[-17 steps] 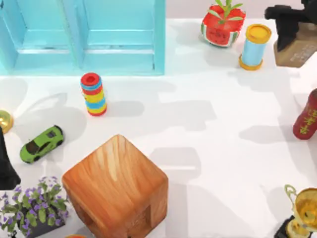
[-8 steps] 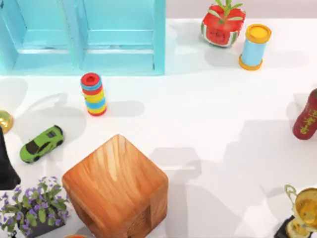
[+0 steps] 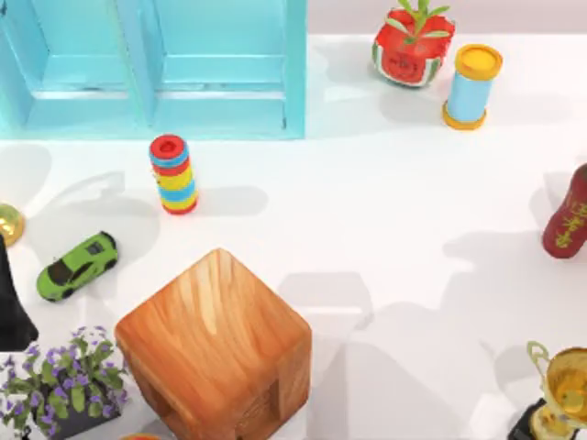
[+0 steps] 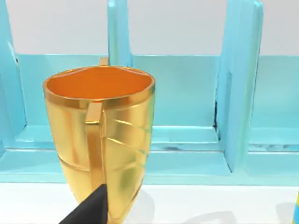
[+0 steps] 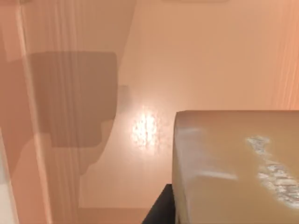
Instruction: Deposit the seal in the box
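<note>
1. The seal (image 5: 233,163), a tan block with whitish marks on one face, sits right up against the right wrist camera. Behind it is a smooth pale-orange surface carrying a blocky shadow, and that surface is likely part of the box.
2. The right gripper (image 5: 170,212) appears closed on the seal. A dark finger edge lies against the block's lower side, and the block is not resting on the desk (image 3: 385,229).
3. The likely box is the pale-orange thing under the right wrist camera, out of the top camera's view.
4. The step in hand is the carry, since the seal is held but not yet inside anything.
5. The next move calls for bringing the seal squarely over the box's opening, lowering it clear of the walls, and only then parting the fingers.
6. The left arm (image 3: 11,302) is parked at the desk's left edge, facing a golden cup (image 4: 100,140) in front of a blue shelf (image 4: 187,93). I cannot tell whether its grip is open or closed.
</note>
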